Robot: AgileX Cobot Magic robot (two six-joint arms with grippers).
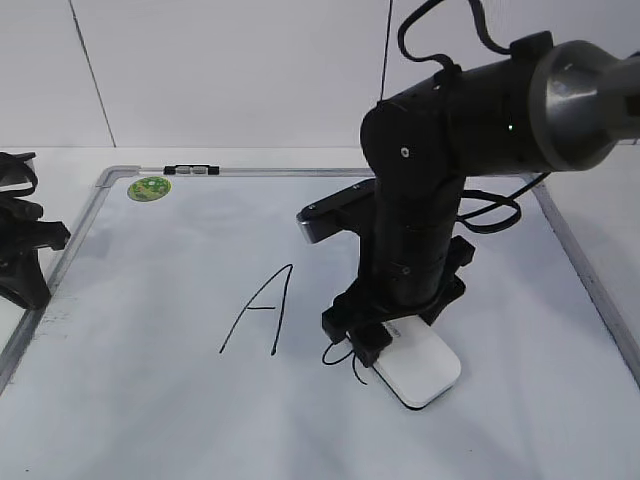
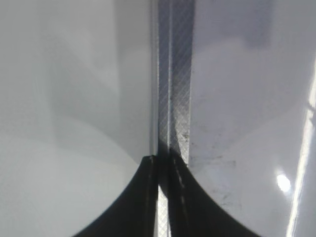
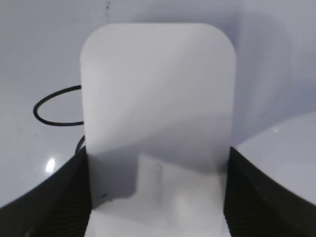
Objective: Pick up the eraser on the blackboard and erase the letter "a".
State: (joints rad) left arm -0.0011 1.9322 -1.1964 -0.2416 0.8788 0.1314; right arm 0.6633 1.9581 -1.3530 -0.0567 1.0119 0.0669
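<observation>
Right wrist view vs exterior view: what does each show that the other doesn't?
Only the right wrist view: both fingers pressed against the eraser's sides, and its plain white top filling the frame.

Only the exterior view: the capital "A", the green sticker, the blackboard's frame, the idle left gripper at the left edge, and the right arm's body over the right gripper.

Both: the eraser lying flat on the board, held by the right gripper, with part of the letter "a" peeking out beside it.
</observation>
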